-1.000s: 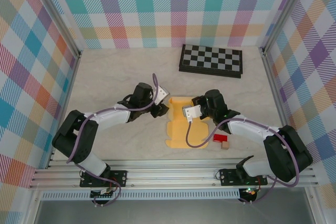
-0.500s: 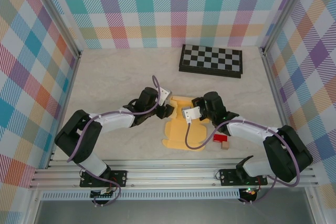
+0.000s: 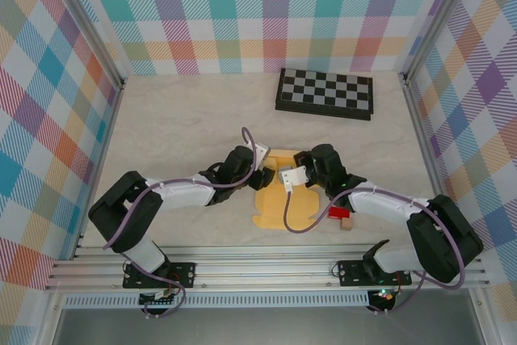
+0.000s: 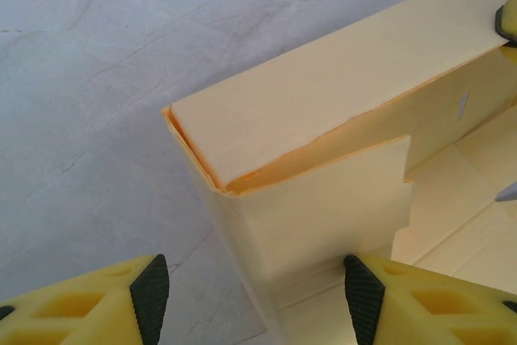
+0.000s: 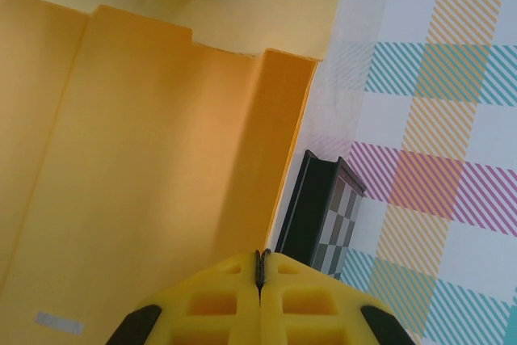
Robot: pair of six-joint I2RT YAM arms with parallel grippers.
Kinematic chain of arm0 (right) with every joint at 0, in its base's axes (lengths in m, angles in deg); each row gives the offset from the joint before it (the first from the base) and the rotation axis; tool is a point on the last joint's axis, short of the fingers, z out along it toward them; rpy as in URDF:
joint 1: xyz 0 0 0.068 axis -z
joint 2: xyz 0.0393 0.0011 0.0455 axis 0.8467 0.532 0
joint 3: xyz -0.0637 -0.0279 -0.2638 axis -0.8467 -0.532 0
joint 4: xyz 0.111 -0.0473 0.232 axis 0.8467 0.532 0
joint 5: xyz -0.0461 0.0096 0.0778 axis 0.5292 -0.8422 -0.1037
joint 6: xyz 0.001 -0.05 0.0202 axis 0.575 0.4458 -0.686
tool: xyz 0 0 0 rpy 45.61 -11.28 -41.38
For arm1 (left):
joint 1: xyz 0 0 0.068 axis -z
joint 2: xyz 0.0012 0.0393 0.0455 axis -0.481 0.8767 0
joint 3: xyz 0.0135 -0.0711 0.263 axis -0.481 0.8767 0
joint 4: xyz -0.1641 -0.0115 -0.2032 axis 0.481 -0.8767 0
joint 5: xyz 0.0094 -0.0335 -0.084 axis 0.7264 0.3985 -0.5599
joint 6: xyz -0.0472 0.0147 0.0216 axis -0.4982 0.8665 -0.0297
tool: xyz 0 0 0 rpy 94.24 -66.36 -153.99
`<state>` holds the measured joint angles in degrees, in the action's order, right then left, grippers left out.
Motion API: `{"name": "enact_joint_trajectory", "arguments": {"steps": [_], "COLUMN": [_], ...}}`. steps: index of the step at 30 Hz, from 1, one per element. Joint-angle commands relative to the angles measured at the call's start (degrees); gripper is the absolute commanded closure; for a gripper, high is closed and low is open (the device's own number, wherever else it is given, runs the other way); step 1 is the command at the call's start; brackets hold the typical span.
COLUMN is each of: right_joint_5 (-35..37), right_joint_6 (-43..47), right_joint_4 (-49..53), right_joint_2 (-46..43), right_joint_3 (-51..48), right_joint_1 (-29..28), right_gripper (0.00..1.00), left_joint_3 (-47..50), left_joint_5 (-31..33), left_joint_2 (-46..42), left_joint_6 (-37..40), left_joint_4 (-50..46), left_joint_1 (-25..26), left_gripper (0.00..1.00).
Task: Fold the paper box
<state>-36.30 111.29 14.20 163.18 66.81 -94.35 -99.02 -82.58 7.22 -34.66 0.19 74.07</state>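
Left gripper [image 4: 250, 288] fingers spread astride the raised corner of the paper box [image 3: 271, 206], mid-table between the arms, right gripper [image 5: 262, 268] pressed together on the top edge of its back wall, and that thin card looks light and springy, best pinched at a flap edge by the crease

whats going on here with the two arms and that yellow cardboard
Two robot arms are folding a paper box in the middle of the table. It is only partly folded: walls stand up at one corner, while the near part lies flat. The left hand is open, its fingers either side of that raised corner. The right hand is shut, its tips pinching the top edge of the back wall.
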Motion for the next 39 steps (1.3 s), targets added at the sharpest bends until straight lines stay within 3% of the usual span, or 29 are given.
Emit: {"name": "enact_joint_trajectory", "arguments": {"steps": [1,9,17,29,34,39], "right_joint_5": [-0.9,2.75,9.15,12.98,13.08,12.94], "right_joint_6": [-0.49,0.1,1.67,1.74,1.27,1.12], "right_joint_4": [2.19,-0.08,-7.35,-6.31,-5.14,-4.92], "right_joint_2": [-1.3,-2.56,0.19,-3.16,-3.51,-3.29], "right_joint_3": [-1.48,-3.73,-7.53,-9.31,-9.06,-8.96], "right_joint_1": [-1.04,-3.76,-8.03,-10.44,-10.62,-10.62], "right_gripper": [1.0,1.0,1.0,1.0,1.0,1.0], "left_joint_3": [-0.72,5.23,8.89,16.06,14.8,15.24], "left_joint_5": [2.64,1.92,1.84,7.46,6.97,9.53], "left_joint_2": [0.31,-7.33,-8.5,-13.51,-22.73,-33.23], "left_joint_6": [-1.66,-1.97,-3.37,-0.99,-1.82,-6.51], "left_joint_4": [-2.84,-3.71,0.86,3.78,-5.35,-13.44], "left_joint_1": [0.89,0.88,1.73,3.98,3.93,3.58], "left_gripper": [0.37,0.35,0.35,0.35,0.33,0.24]}}
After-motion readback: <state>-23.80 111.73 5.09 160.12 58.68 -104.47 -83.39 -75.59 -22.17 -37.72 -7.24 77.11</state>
